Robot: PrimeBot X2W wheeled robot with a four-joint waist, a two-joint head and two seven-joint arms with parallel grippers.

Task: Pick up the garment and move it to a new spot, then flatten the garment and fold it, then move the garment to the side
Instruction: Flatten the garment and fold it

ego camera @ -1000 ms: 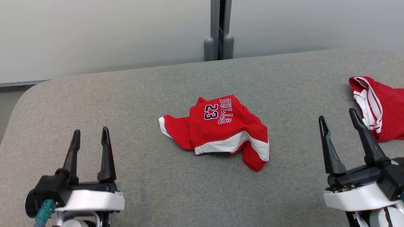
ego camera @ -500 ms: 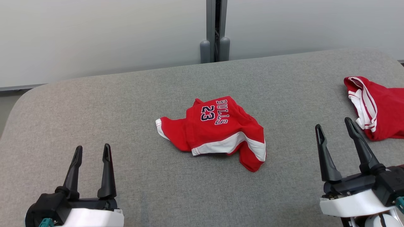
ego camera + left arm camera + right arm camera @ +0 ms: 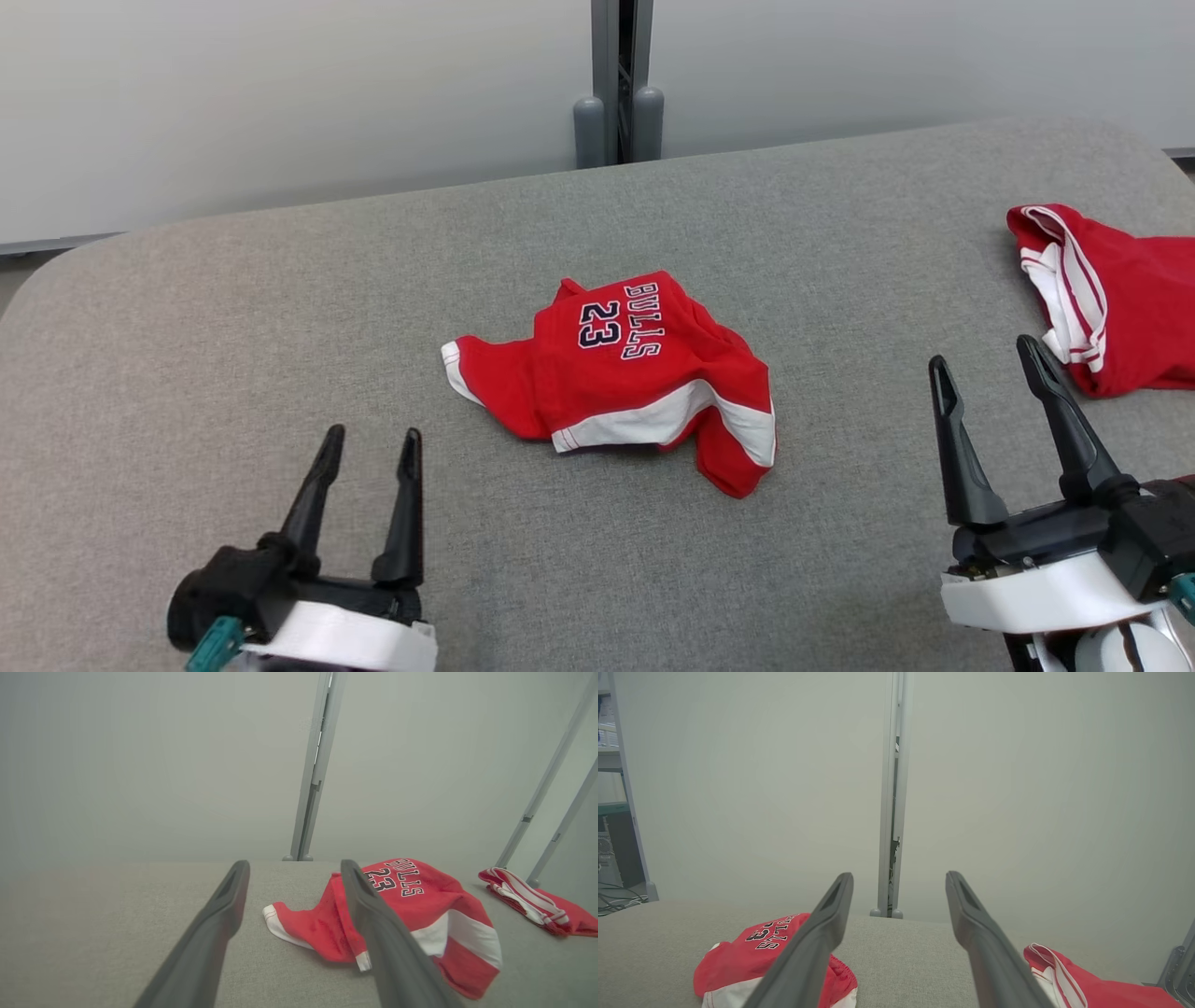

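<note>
The garment (image 3: 616, 383), red with white trim and a "BULLS 23" print, lies crumpled in the middle of the grey fabric table (image 3: 280, 280). My left gripper (image 3: 373, 434) hovers open near the front edge, left of the garment and apart from it. In the left wrist view the garment (image 3: 420, 900) sits just ahead and to the right of the open left gripper (image 3: 294, 863). My right gripper (image 3: 980, 353) stands open at the front right, with nothing between its fingers. The right wrist view has the garment (image 3: 738, 956) at lower left, behind one finger of the right gripper (image 3: 900, 874).
A second red and white cloth (image 3: 1120, 299) lies bunched at the table's right edge, just beyond my right gripper; the cloth (image 3: 537, 900) also appears in the left wrist view. A pale wall with a grey post (image 3: 616, 84) stands behind the table's far edge.
My left gripper has swung right, closer to the garment. The head camera has shifted a little, sliding the scene left. The right gripper and garment stay put.
</note>
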